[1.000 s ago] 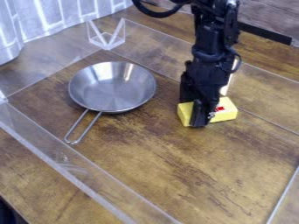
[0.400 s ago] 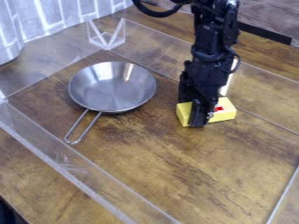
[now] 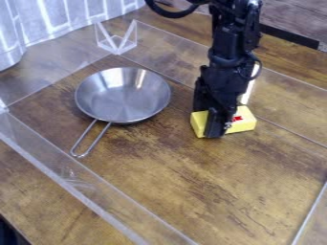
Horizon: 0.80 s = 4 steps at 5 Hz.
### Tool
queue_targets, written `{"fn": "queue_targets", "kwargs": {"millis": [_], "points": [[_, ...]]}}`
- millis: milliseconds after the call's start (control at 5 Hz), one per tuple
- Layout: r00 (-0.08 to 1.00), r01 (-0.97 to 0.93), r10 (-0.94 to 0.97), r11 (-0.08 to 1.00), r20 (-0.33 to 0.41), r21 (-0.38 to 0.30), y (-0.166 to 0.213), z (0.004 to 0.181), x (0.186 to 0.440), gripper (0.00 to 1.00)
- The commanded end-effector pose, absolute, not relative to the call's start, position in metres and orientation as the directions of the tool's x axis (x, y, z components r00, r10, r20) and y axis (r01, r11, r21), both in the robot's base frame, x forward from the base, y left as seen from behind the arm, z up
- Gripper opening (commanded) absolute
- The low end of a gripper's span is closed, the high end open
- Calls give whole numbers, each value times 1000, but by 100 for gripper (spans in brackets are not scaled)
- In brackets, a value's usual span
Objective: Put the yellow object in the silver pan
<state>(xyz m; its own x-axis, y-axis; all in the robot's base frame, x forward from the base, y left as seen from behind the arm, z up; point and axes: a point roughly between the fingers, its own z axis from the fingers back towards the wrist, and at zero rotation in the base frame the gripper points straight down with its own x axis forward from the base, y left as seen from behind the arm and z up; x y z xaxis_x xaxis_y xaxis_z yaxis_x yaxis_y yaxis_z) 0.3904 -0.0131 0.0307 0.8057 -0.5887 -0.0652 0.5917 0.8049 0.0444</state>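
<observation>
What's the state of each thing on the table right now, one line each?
silver pan: upright, empty, handle toward the near-left.
yellow object: flat on the table, right of the pan, outside it.
tool: pointing down, lowered onto the yellow object; grip unclear.

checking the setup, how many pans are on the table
1. The silver pan sits left of the yellow object, its wire handle pointing toward the near-left table edge. Nothing suggests another is hidden.

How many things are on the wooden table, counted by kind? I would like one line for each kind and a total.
Silver pan: 1
Yellow object, under the tool: 1
Clear triangular stand at the back: 1
Total: 3
</observation>
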Motion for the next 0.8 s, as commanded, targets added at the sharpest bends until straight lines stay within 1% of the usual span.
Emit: {"fn": "queue_targets", "kwargs": {"millis": [0,400,600], "points": [[824,559,-566,821,28,118,-3,84,398,0],[851,510,-524,841,37,177,12,128,390,0],[852,508,-522,842,33,182,15,133,386,0]]}}
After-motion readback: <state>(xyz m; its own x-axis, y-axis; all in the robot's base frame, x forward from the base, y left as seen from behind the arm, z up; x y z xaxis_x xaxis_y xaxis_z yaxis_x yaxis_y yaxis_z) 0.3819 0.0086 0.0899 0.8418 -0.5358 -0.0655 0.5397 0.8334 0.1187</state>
